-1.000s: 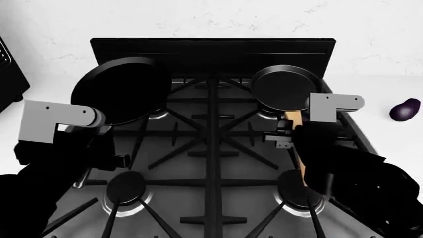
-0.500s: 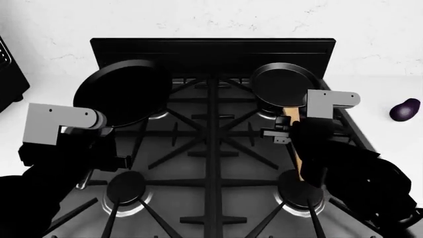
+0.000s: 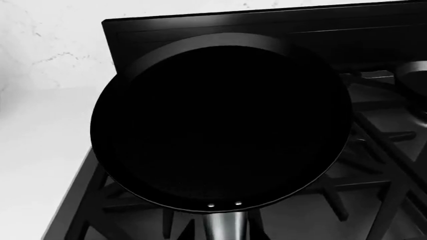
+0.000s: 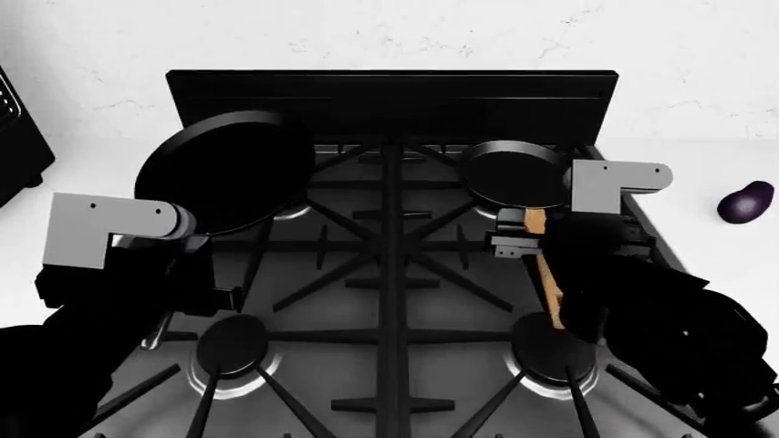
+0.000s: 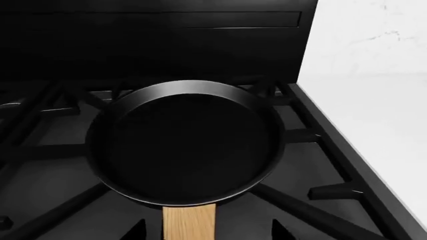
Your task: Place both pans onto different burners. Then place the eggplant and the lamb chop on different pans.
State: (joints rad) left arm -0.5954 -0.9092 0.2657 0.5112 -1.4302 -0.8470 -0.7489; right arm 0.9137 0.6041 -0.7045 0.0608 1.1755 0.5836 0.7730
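Observation:
The flat black pan (image 4: 225,169) hangs tilted over the stove's back left burner (image 4: 292,212). It fills the left wrist view (image 3: 220,125), with its thin handle (image 3: 223,227) running back into my left gripper (image 4: 189,255), which is shut on it. The deeper pan (image 4: 517,173) rests on the grate over the back right burner, and its wooden handle (image 4: 545,265) lies under my right gripper (image 4: 535,246), shut on it. The right wrist view shows this pan (image 5: 183,145) and handle (image 5: 189,222). The eggplant (image 4: 745,203) lies on the white counter at the right. The lamb chop is out of view.
The front left burner (image 4: 232,347) and front right burner (image 4: 550,351) are bare under the grates. The stove's raised back panel (image 4: 389,96) stands behind the pans. A black appliance (image 4: 15,137) sits at the far left. White counter flanks the stove.
My right gripper and the wooden-handled pan shifted a little toward the back, then the pan was lowered onto the grate. The left gripper and flat pan barely moved.

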